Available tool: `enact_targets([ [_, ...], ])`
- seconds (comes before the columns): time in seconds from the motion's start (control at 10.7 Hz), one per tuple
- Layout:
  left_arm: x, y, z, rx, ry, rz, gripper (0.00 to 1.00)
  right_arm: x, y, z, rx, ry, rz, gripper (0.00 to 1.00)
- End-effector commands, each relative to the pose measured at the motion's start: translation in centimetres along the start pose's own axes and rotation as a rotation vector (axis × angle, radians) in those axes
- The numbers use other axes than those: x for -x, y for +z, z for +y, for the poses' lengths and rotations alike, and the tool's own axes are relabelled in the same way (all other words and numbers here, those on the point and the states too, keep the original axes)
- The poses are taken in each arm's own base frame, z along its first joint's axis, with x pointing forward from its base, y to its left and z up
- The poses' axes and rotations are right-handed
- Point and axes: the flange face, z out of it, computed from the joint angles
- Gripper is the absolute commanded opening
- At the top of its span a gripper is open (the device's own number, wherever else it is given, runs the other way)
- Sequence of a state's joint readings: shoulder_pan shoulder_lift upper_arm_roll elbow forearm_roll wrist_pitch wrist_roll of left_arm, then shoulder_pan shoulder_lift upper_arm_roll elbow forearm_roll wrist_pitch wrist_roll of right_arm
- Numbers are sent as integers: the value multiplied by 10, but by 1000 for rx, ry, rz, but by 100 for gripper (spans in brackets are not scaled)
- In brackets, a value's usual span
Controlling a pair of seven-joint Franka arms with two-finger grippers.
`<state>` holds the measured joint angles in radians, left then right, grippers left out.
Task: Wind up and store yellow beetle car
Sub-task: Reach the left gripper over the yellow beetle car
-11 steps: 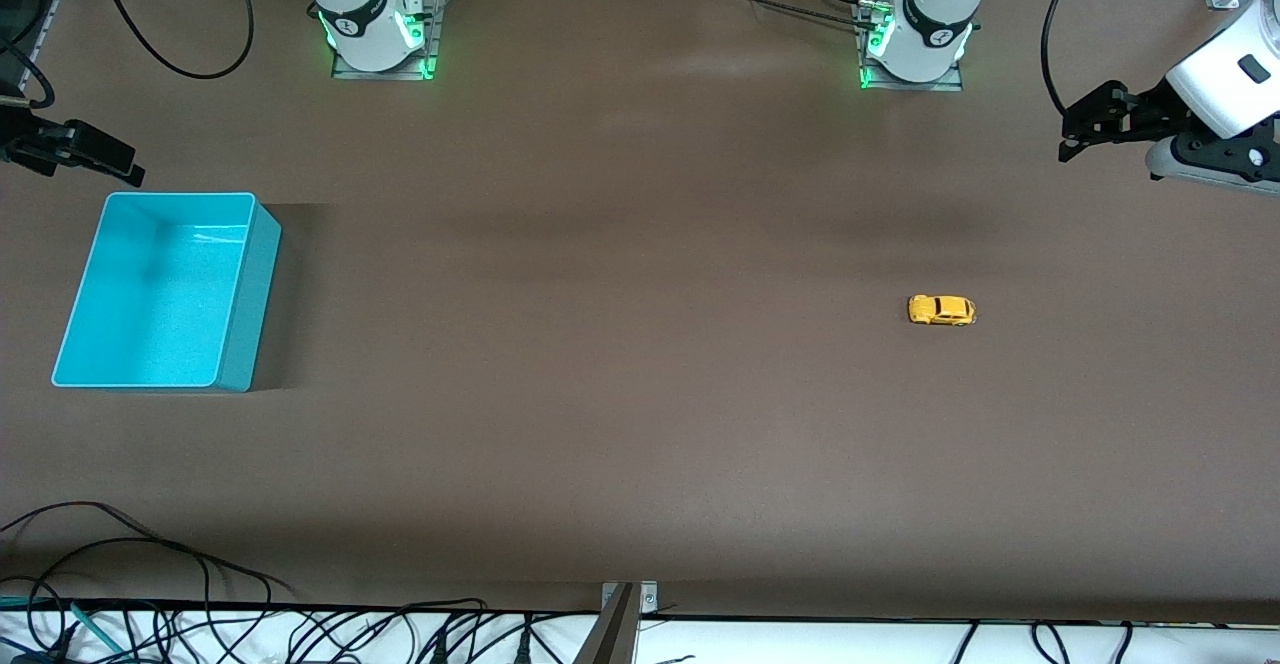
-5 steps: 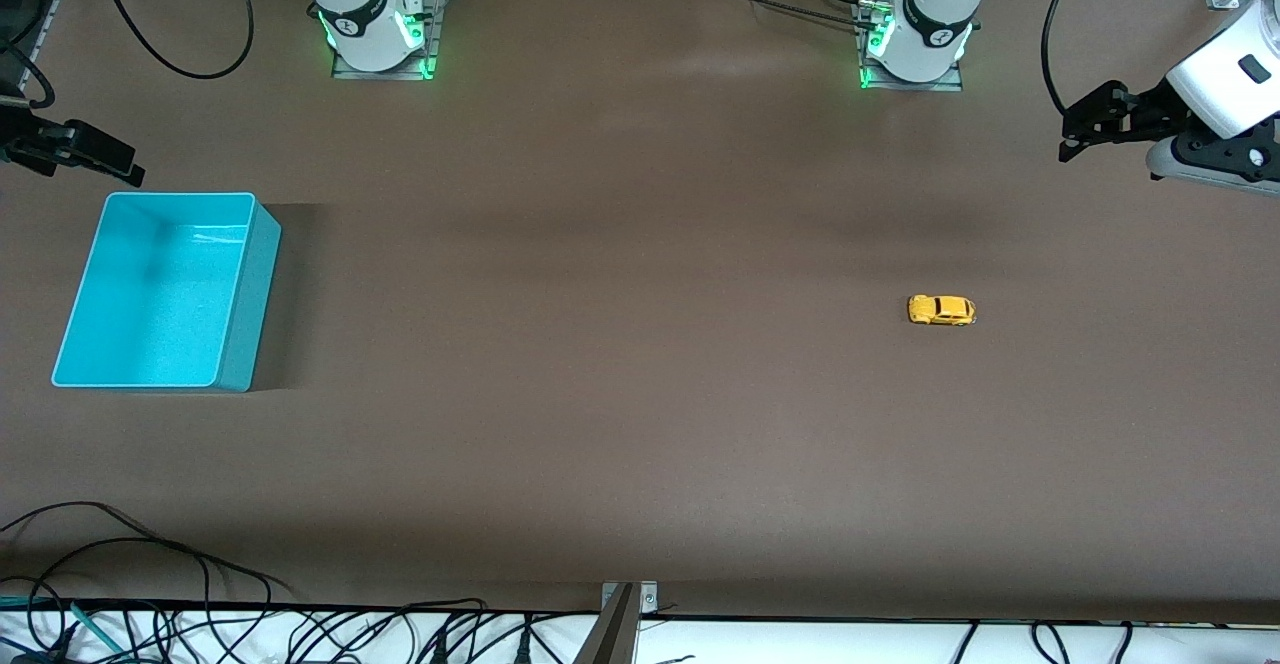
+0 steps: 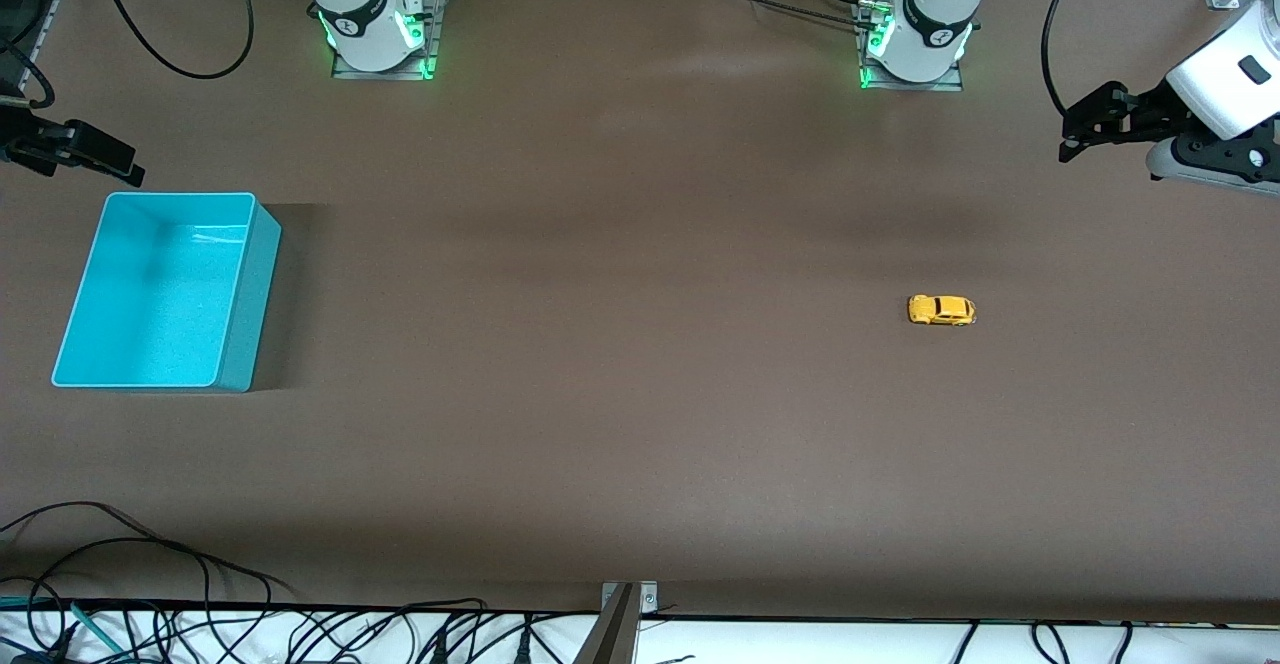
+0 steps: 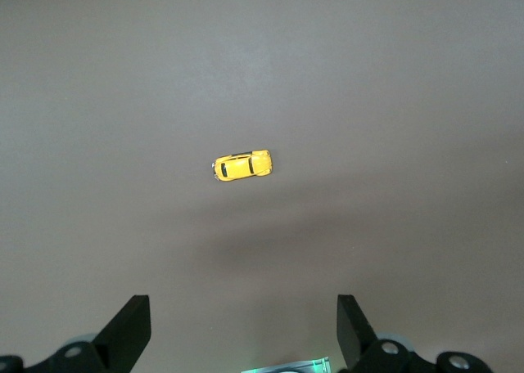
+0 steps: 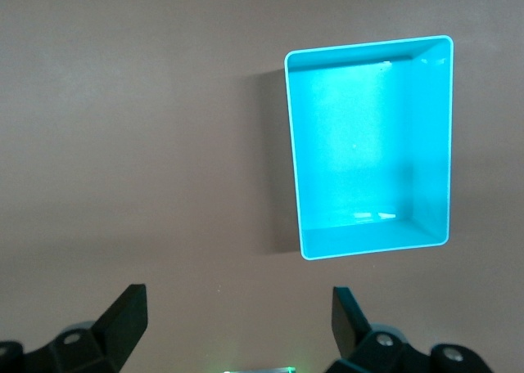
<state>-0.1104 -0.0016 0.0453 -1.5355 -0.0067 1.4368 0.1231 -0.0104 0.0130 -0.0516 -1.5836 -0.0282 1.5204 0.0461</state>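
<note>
The yellow beetle car (image 3: 941, 310) stands on its wheels on the brown table, toward the left arm's end; it also shows in the left wrist view (image 4: 241, 165). The turquoise bin (image 3: 255, 294) stands empty at the right arm's end and shows in the right wrist view (image 5: 293, 152). My left gripper (image 3: 1072, 139) hangs high over the table's end, apart from the car, open and empty (image 4: 243, 328). My right gripper (image 3: 125, 169) hangs over the table beside the bin's edge, open and empty (image 5: 237, 320).
The two arm bases (image 3: 375, 29) (image 3: 915, 39) stand along the table edge farthest from the front camera. Loose cables (image 3: 200, 624) and a metal bracket (image 3: 625, 604) lie at the nearest edge. Bare brown tabletop (image 3: 600, 324) lies between car and bin.
</note>
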Motion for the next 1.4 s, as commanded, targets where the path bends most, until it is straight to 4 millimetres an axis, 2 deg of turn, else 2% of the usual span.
enact_targets([
  [0.0,-3,1,-7,8,-23,2,100,5,-8,0,-3,-7,1,100],
  [0.19,-8,14,-18,14,-40,4,100,5,-8,1,-3,-8,1,100],
  [0.37,-17,39,-24,17,-50,21,100,5,-8,0,-3,-10,2,100],
  [0.56,-22,77,-28,5,-56,35,100,4,-8,1,-3,-7,2,100],
  [0.65,-22,94,-38,7,-72,37,100,5,-8,0,-3,-8,2,100],
  [0.93,-24,131,-38,9,-75,22,100,4,-8,1,-3,-8,2,100],
  [1.21,-35,188,-43,20,-81,-70,100,4,-8,1,-3,-8,2,100],
  [1.31,-39,199,-45,17,-88,-51,100,4,-8,1,-3,-8,2,100],
])
